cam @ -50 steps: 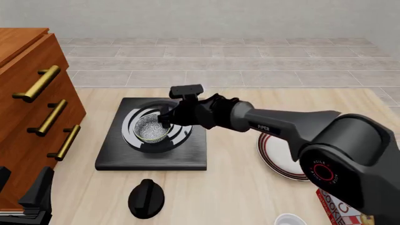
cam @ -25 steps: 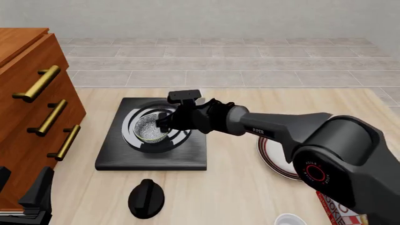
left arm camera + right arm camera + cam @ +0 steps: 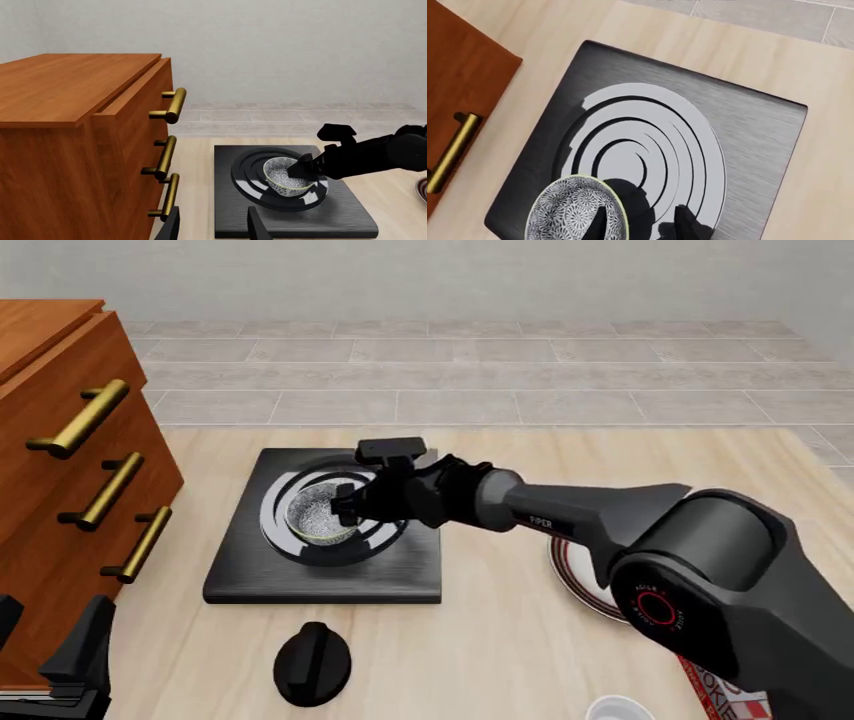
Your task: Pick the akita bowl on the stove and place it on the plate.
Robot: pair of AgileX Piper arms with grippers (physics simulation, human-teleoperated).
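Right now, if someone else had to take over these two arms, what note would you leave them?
Right gripper: open, one finger inside and one outside the rim of the small dark bowl with the speckled grey-white inside; not closed on it yet.
Left gripper: open, idle near the wooden drawer cabinet.
The bowl sits on the flat black stove slab.
The white red-ringed plate lies partly hidden under the right arm.
Done: approach. Left: grip, lift, carry to the plate, release.
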